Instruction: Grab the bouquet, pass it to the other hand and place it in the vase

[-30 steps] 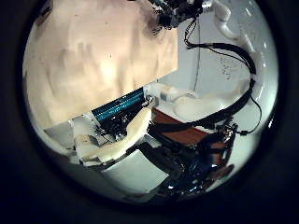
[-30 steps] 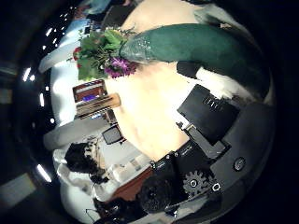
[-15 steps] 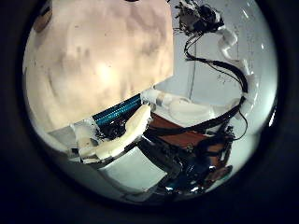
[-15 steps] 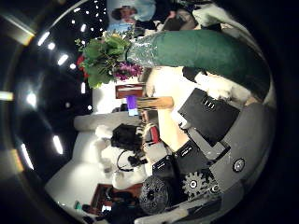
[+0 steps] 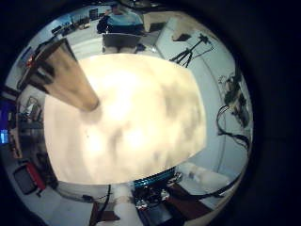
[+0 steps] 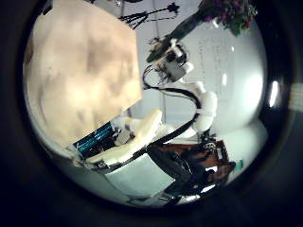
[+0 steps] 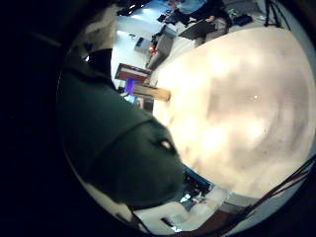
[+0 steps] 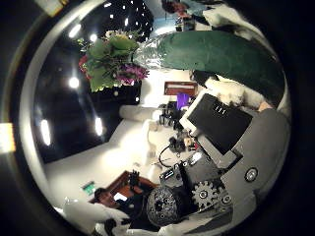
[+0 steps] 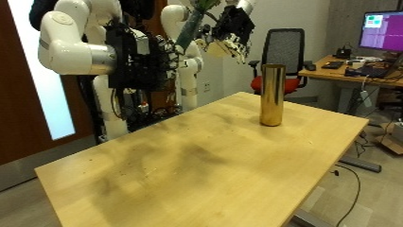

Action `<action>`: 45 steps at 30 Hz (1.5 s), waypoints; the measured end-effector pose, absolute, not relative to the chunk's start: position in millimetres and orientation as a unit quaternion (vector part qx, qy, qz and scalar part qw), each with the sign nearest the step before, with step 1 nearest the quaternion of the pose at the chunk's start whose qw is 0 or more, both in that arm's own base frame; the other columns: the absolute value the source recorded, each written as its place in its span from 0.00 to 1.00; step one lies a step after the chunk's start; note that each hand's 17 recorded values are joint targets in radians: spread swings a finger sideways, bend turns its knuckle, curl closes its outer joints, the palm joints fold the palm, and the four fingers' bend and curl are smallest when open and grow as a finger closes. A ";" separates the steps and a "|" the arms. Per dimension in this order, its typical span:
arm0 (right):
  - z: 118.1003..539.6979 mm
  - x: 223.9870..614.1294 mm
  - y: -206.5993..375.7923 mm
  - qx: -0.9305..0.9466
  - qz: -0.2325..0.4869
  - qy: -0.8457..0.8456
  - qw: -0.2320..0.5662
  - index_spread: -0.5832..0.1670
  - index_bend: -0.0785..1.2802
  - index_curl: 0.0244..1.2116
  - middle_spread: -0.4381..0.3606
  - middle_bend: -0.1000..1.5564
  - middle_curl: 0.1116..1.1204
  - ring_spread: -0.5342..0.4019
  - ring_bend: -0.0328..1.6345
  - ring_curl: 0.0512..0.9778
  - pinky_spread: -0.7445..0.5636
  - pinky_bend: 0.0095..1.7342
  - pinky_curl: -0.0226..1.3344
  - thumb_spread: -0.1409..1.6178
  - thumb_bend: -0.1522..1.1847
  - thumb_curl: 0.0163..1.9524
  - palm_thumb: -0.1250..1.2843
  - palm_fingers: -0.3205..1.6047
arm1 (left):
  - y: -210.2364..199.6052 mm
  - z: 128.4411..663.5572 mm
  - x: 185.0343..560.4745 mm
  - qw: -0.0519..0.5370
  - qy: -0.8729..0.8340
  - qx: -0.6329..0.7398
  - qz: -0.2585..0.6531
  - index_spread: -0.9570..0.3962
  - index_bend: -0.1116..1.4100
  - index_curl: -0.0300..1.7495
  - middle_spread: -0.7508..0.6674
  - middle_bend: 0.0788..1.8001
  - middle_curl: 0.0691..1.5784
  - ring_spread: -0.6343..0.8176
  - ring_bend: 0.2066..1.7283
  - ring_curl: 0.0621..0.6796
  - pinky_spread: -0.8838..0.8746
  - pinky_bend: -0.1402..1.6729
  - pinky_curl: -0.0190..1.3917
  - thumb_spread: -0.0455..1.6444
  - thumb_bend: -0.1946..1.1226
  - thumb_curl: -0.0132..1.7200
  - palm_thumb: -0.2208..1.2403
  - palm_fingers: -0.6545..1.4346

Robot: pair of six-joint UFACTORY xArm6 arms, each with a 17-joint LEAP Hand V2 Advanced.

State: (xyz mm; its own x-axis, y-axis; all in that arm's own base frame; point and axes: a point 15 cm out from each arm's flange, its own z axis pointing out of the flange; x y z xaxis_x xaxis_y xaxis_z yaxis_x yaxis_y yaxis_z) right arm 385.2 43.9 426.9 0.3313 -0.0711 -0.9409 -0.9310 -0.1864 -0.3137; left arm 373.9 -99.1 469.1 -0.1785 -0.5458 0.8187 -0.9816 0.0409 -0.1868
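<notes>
A tall brass-coloured vase (image 9: 271,95) stands upright near the far end of the wooden table (image 9: 189,165). In the left little finger side palm view the vase (image 5: 68,75) also stands on the tabletop. The bouquet (image 9: 192,28), flowers in a dark green wrap, is held high above the table's far side by my right hand (image 9: 227,43), whose fingers are curled round the wrap. The wrap (image 7: 118,138) fills the right palm views, with the flowers (image 8: 113,59) beyond it. My left hand (image 9: 139,59) is raised beside it, fingers (image 6: 128,137) relaxed and holding nothing. From there the bouquet (image 6: 222,11) shows far off.
A black office chair (image 9: 289,47) stands behind the vase. A desk with a monitor (image 9: 378,28) lies beyond the table's far corner. A dark door and a bright panel are behind the arms.
My right hand has risen with the bouquet; the tabletop has dropped out of its thumb-side view, which now shows ceiling lights. The left palm view now shows the right arm raised high.
</notes>
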 end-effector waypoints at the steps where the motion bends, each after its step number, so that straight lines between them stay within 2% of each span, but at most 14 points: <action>1: 426.4 382.0 50.0 -0.643 0.433 0.380 0.504 0.43 0.81 0.81 0.40 0.87 0.67 0.37 0.88 0.65 0.40 0.69 0.68 0.27 0.11 0.49 0.96 0.75 | -101.6 474.5 376.4 0.291 -0.659 0.569 0.397 0.86 0.19 0.24 0.71 0.09 0.19 0.75 0.16 0.21 0.75 0.18 0.18 0.55 0.12 0.18 0.34 0.45; 10: 425.5 368.1 102.7 -0.651 0.471 0.326 0.497 0.42 0.82 0.82 0.39 0.88 0.67 0.37 0.88 0.65 0.40 0.67 0.72 0.25 0.10 0.50 0.96 0.75 | -112.6 498.2 387.2 0.351 -0.629 0.513 0.467 0.89 0.17 0.21 0.75 0.07 0.18 0.75 0.19 0.22 0.75 0.19 0.20 0.52 0.12 0.19 0.32 0.43; 16: 432.1 364.6 143.7 -0.652 0.498 0.293 0.491 0.42 0.82 0.82 0.39 0.88 0.67 0.37 0.88 0.65 0.40 0.66 0.74 0.24 0.10 0.50 0.96 0.75 | -122.0 507.4 382.0 0.404 -0.617 0.471 0.484 0.91 0.17 0.20 0.78 0.06 0.18 0.76 0.22 0.23 0.76 0.21 0.22 0.50 0.12 0.19 0.32 0.39; 25: 426.4 366.8 192.3 -0.667 0.504 0.288 0.468 0.42 0.81 0.82 0.39 0.88 0.66 0.37 0.88 0.65 0.39 0.64 0.77 0.24 0.10 0.50 0.96 0.75 | -135.0 513.7 369.7 0.449 -0.624 0.427 0.476 0.93 0.17 0.18 0.80 0.09 0.18 0.76 0.22 0.22 0.76 0.21 0.23 0.48 0.12 0.20 0.33 0.39; 29: 422.9 366.8 200.6 -0.667 0.511 0.286 0.461 0.42 0.81 0.82 0.39 0.88 0.66 0.37 0.88 0.65 0.39 0.64 0.78 0.24 0.10 0.50 0.96 0.75 | -135.8 518.1 363.8 0.481 -0.631 0.400 0.459 0.93 0.17 0.18 0.76 0.14 0.19 0.76 0.23 0.21 0.76 0.19 0.22 0.48 0.12 0.20 0.34 0.42; 34: 417.0 368.3 205.3 -0.667 0.512 0.289 0.457 0.42 0.81 0.82 0.39 0.88 0.66 0.37 0.88 0.65 0.38 0.63 0.79 0.24 0.10 0.50 0.96 0.75 | -137.2 522.5 355.3 0.522 -0.634 0.372 0.432 0.91 0.18 0.18 0.62 0.21 0.22 0.70 0.24 0.21 0.71 0.18 0.22 0.47 0.12 0.20 0.35 0.47; 35: 416.0 367.9 205.6 -0.666 0.513 0.290 0.457 0.42 0.81 0.82 0.39 0.88 0.66 0.37 0.88 0.65 0.38 0.63 0.79 0.24 0.10 0.50 0.96 0.75 | -137.6 522.4 354.5 0.528 -0.634 0.370 0.428 0.91 0.18 0.18 0.61 0.22 0.22 0.68 0.24 0.21 0.69 0.18 0.22 0.47 0.12 0.20 0.35 0.48; 36: 415.9 368.3 205.2 -0.666 0.513 0.291 0.457 0.42 0.81 0.82 0.39 0.88 0.66 0.37 0.88 0.65 0.38 0.63 0.79 0.24 0.10 0.50 0.96 0.75 | -138.3 521.4 352.7 0.535 -0.634 0.368 0.420 0.88 0.18 0.18 0.55 0.26 0.24 0.63 0.25 0.21 0.66 0.18 0.22 0.48 0.12 0.20 0.35 0.52; 37: 416.1 368.6 205.2 -0.666 0.512 0.291 0.458 0.42 0.81 0.82 0.39 0.88 0.66 0.37 0.88 0.66 0.38 0.63 0.79 0.24 0.10 0.50 0.96 0.75 | -139.2 521.4 350.3 0.543 -0.634 0.364 0.414 0.85 0.17 0.18 0.46 0.31 0.26 0.52 0.29 0.22 0.58 0.22 0.22 0.48 0.12 0.20 0.37 0.57; 40: 416.0 369.0 205.2 -0.666 0.512 0.291 0.458 0.42 0.81 0.82 0.39 0.88 0.66 0.37 0.88 0.66 0.38 0.63 0.80 0.24 0.10 0.50 0.96 0.75 | -139.2 520.9 347.6 0.560 -0.629 0.360 0.401 0.81 0.16 0.17 0.37 0.36 0.30 0.37 0.36 0.26 0.46 0.30 0.24 0.49 0.13 0.20 0.40 0.63; 43: 415.5 371.3 204.7 -0.666 0.508 0.294 0.459 0.42 0.81 0.82 0.39 0.88 0.66 0.37 0.88 0.66 0.38 0.63 0.80 0.24 0.10 0.50 0.96 0.75 | -139.0 520.2 348.6 0.562 -0.629 0.361 0.397 0.74 0.15 0.14 0.26 0.42 0.34 0.18 0.46 0.35 0.25 0.47 0.30 0.51 0.14 0.21 0.46 0.73; 45: 415.0 371.1 204.6 -0.666 0.509 0.295 0.459 0.42 0.81 0.82 0.39 0.88 0.66 0.37 0.88 0.66 0.38 0.63 0.81 0.24 0.10 0.50 0.96 0.75 | -139.5 520.5 348.3 0.564 -0.628 0.361 0.396 0.71 0.15 0.13 0.24 0.44 0.37 0.13 0.50 0.41 0.19 0.53 0.33 0.52 0.13 0.21 0.49 0.73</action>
